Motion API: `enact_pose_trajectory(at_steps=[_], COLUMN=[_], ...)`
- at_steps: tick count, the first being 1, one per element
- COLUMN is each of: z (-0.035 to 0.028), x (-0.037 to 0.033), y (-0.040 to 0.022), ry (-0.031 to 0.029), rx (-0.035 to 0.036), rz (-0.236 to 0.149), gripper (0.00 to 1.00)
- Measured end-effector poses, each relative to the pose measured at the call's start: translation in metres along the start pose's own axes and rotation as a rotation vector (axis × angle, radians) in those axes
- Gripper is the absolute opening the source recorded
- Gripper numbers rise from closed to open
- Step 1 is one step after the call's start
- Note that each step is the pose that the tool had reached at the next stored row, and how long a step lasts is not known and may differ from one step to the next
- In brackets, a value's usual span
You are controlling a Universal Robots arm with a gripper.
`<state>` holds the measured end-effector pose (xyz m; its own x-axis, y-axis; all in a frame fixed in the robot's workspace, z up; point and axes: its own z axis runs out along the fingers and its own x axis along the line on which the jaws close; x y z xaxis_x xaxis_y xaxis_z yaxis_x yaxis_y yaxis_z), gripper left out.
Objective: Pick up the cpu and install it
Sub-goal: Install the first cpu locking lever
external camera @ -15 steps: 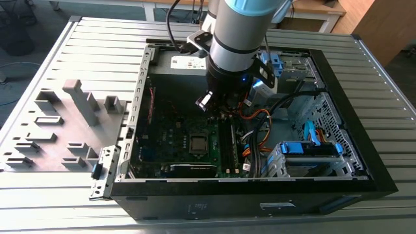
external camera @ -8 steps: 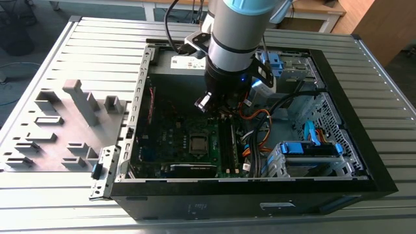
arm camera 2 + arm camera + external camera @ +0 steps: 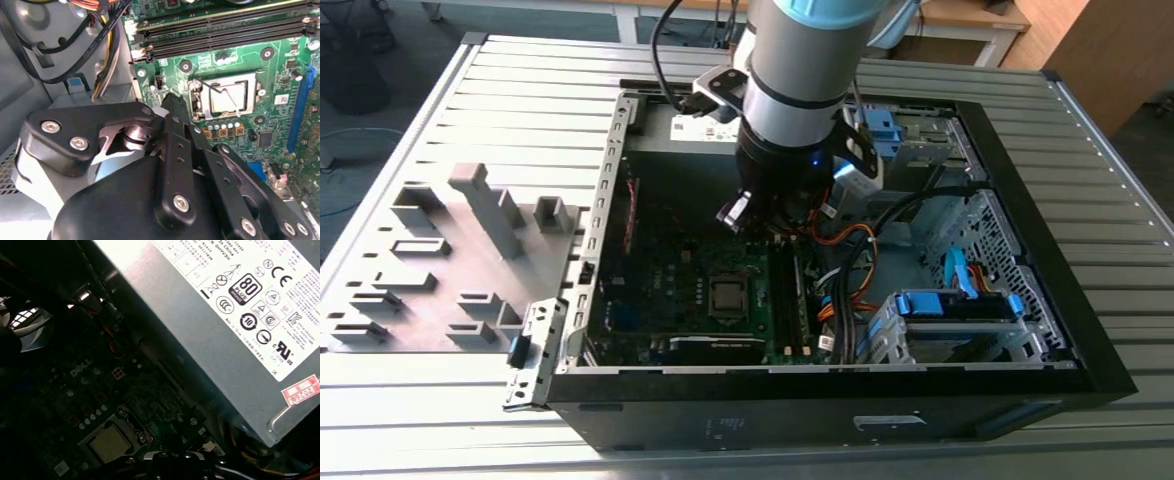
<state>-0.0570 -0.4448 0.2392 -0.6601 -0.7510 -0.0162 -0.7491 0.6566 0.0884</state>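
Exterior view puts your gripper (image 3: 767, 222) inside the open case (image 3: 1067, 250), at centre frame above the motherboard (image 3: 674, 270). The cpu (image 3: 724, 294) sits in its socket below and slightly left of the gripper, apart from it. Second wrist view shows you the cpu (image 3: 228, 97) at upper right, seated under a wire lever, with the dark gripper (image 3: 172, 102) tip just to its left, clear of it; the tip is shut, holding nothing. First wrist view has the cpu (image 3: 109, 444) at lower left, below the grey power supply (image 3: 210, 315).
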Motion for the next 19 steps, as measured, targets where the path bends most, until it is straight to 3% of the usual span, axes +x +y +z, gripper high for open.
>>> enact_pose_trajectory(at_steps=[8, 15, 19], z=[0.0024, 0.0030, 0.0032], x=[0.0066, 0.0073, 0.0108], y=[-0.0024, -0.0025, -0.0056], ry=[0.0024, 0.0041, 0.0040], rx=[0.0005, 0.0017, 0.0017], rz=[-0.013, -0.015, -0.015], gripper=[0.11, 0.11, 0.11])
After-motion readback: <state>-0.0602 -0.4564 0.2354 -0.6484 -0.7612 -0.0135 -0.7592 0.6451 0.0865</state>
